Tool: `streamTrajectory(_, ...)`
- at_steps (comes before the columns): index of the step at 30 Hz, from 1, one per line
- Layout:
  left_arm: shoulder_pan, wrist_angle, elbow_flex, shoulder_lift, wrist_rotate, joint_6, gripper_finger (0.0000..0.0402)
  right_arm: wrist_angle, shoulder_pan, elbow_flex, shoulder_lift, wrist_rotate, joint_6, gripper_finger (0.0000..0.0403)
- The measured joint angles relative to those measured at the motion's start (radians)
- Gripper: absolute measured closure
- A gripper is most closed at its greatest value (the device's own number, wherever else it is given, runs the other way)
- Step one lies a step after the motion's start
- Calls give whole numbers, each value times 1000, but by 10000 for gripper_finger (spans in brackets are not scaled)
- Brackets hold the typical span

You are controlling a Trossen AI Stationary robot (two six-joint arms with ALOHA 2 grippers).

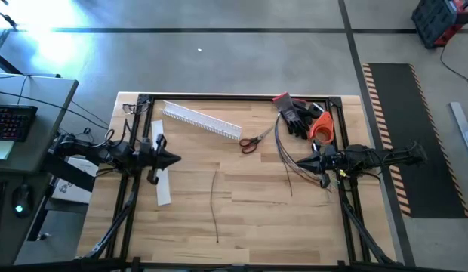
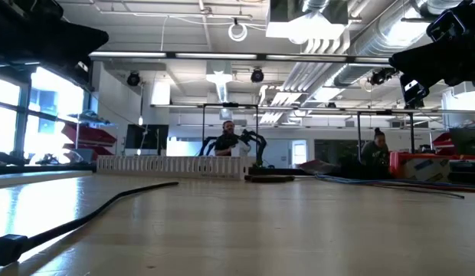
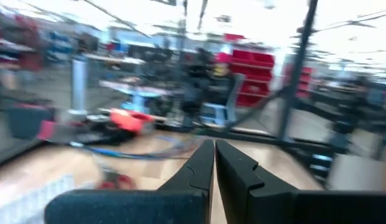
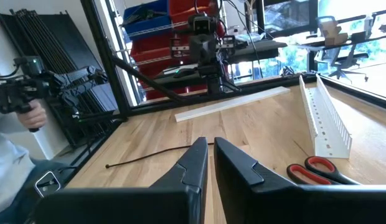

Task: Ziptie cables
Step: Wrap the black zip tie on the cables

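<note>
The cables (image 1: 282, 155), a few thin dark wires, lie in a curve on the wooden table at the right; in the low view (image 2: 391, 183) they lie flat. A black zip tie (image 1: 215, 205) lies loose at the table's middle, its head end nearest the low camera (image 2: 9, 248). My right gripper (image 1: 297, 161) is shut and empty above the cables, held up off the table (image 4: 210, 149). My left gripper (image 1: 177, 159) is shut and empty at the left, over a flat white strip (image 1: 161, 170), and also held up off the table (image 3: 213, 154).
A white slotted duct (image 1: 201, 120) lies at the far middle, with red-handled scissors (image 1: 254, 142) beside it. Dark gloves (image 1: 297, 113) and an orange thing (image 1: 322, 127) sit at the far right. A black frame (image 1: 241, 97) borders the table. A person's hand (image 4: 28, 106) shows beyond the table's edge.
</note>
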Motion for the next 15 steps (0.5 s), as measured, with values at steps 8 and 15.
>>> streamTrajectory(8, 57, -1, 0, 37, -48, 64, 354, 0, 0, 0, 0, 0, 0, 387)
streamTrajectory(15, 72, -1, 0, 100, 21, 67, 300, 0, 0, 0, 0, 0, 0, 387)
